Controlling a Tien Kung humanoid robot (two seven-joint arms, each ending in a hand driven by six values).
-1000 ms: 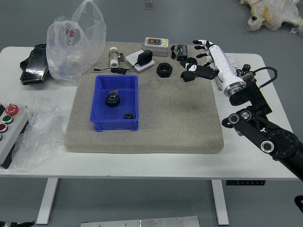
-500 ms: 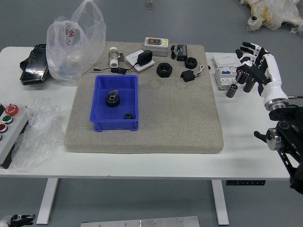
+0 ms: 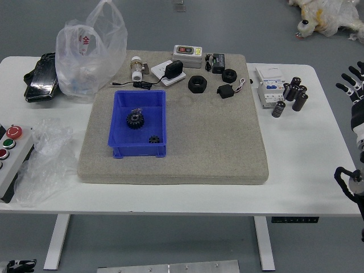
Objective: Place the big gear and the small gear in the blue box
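- Big gear point(image 3: 135, 120): inside the blue box point(image 3: 139, 152), well to the left of my right hand point(image 3: 354, 85) and nearer the bench's near edge.
- Small gear point(image 3: 154, 139): same box, nearer my right hand than the big gear is.
- Blue box: upright on the grey mat point(image 3: 216, 148), which lies on the white bench point(image 3: 310, 165).
- Black cylinders point(image 3: 278, 109): standing on the bench, left of my right hand.
- Right hand: at the picture's right edge, fingers spread, gripping nothing.
- Left hand point(image 3: 21, 266): lower left corner, well apart from my right; its state I cannot tell.
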